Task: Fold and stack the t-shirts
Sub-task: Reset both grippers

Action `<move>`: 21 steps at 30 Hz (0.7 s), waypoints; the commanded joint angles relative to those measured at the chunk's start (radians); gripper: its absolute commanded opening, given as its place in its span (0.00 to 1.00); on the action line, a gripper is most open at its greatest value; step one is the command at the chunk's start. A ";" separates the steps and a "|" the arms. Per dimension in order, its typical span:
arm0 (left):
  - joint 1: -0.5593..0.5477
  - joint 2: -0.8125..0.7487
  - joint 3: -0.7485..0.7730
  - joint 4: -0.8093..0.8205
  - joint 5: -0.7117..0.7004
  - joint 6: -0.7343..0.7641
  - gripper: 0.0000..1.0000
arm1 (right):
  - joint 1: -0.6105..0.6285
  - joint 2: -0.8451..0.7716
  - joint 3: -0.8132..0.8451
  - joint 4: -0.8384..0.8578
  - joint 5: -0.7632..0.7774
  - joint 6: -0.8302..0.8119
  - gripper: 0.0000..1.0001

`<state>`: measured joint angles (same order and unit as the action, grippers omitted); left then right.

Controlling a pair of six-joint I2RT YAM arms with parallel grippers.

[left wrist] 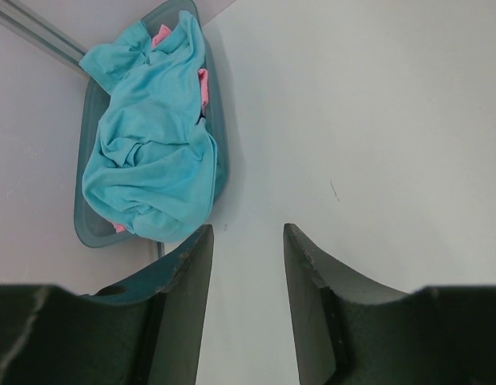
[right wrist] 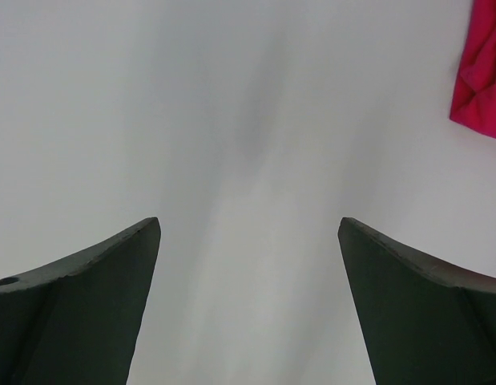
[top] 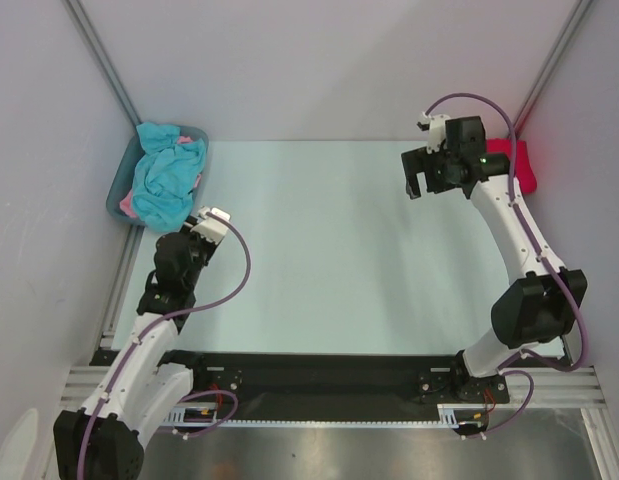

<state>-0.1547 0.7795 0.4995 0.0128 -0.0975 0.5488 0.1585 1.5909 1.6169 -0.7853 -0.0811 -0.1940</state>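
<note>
A crumpled turquoise-blue t-shirt (top: 167, 180) lies heaped in the grey-blue tub (top: 120, 192) at the far left, with a pink t-shirt (top: 126, 205) showing under it. The heap also shows in the left wrist view (left wrist: 151, 144), with pink cloth (left wrist: 203, 87) at its edge. A folded crimson red t-shirt (top: 520, 165) lies at the far right edge and shows in the right wrist view (right wrist: 480, 72). My left gripper (left wrist: 246, 237) is open and empty, just right of the tub. My right gripper (right wrist: 249, 228) is wide open and empty, above the table left of the red shirt.
The pale table (top: 319, 250) is walled by white panels at the back and sides. A black rail (top: 319, 375) with the arm bases runs along the near edge. The tub's rim (left wrist: 217, 136) stands close to my left fingers.
</note>
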 commanded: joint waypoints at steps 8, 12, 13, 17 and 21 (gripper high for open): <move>0.009 -0.020 0.022 0.029 0.022 -0.024 0.47 | 0.062 -0.034 -0.080 0.063 0.043 -0.013 1.00; 0.009 -0.016 0.017 0.033 0.021 -0.021 0.47 | 0.081 -0.031 -0.092 0.076 0.052 -0.028 1.00; 0.009 -0.016 0.016 0.035 0.021 -0.023 0.47 | 0.085 -0.031 -0.094 0.075 0.060 -0.028 1.00; 0.009 -0.014 0.013 0.039 0.019 -0.021 0.47 | 0.113 -0.040 -0.100 0.087 0.081 -0.039 1.00; 0.009 -0.008 0.016 0.041 0.016 -0.020 0.47 | 0.130 -0.039 -0.098 0.092 0.109 -0.042 1.00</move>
